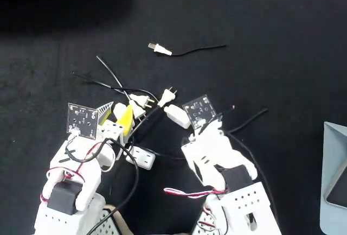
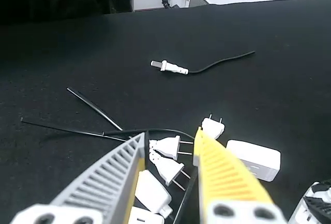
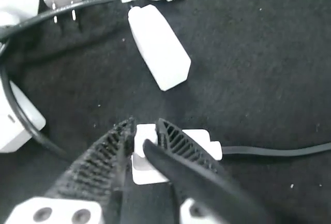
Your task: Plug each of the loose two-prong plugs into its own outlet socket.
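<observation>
Toward the bench's near edge, your right tool clamped a white corded block. Your left tool hovered over loose plugs, and none looked plugged in yet.

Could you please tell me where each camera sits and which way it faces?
High view: fixed above, looking down on the black table; left arm and right arm show at the bottom.
Left wrist view: on the left arm, facing out across the table past the left gripper to a lone plug.
Right wrist view: on the right arm, looking down at the right gripper closed on a corded socket.
Shared: high and left wrist views both show the lone plug.
</observation>
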`<state>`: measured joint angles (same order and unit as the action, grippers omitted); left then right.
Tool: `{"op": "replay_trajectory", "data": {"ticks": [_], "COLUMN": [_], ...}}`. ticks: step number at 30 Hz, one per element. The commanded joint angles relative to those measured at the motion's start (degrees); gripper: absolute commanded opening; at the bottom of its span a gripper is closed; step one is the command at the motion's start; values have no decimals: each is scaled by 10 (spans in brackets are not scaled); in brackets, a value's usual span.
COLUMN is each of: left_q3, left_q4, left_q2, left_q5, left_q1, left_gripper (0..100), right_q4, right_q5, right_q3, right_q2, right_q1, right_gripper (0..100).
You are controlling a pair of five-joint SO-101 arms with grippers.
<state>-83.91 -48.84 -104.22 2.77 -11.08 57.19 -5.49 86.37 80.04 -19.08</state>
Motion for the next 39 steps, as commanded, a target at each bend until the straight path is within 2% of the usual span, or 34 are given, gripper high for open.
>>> {"op": "replay_trajectory", "data": {"ticks": [1, 5, 14, 22, 25, 30, 39], "left_q3": [14, 14, 14, 13, 13, 13, 6], "left_q4": [-1, 0, -1, -2, -2, -2, 0], "left_q2": [0, 0, 0, 0, 0, 0, 0], "left_q5": [5, 5, 5, 5, 4, 4, 4], "left_q1": [5, 6, 8, 9, 9, 6, 5], "left_gripper": [159, 159, 159, 159, 159, 159, 159], "right_q4": [54, 96, -7, -11, 33, 182, 135], "right_q5": [-1, 0, -4, -6, -33, -40, -46], "right_q3": [-44, -73, 29, 57, 69, 71, 100], "right_q2": [0, 0, 0, 50, 116, 276, 279], "right_q1": [10, 10, 11, 40, 57, 56, 57], "right_gripper": [12, 12, 12, 12, 12, 12, 12]}}
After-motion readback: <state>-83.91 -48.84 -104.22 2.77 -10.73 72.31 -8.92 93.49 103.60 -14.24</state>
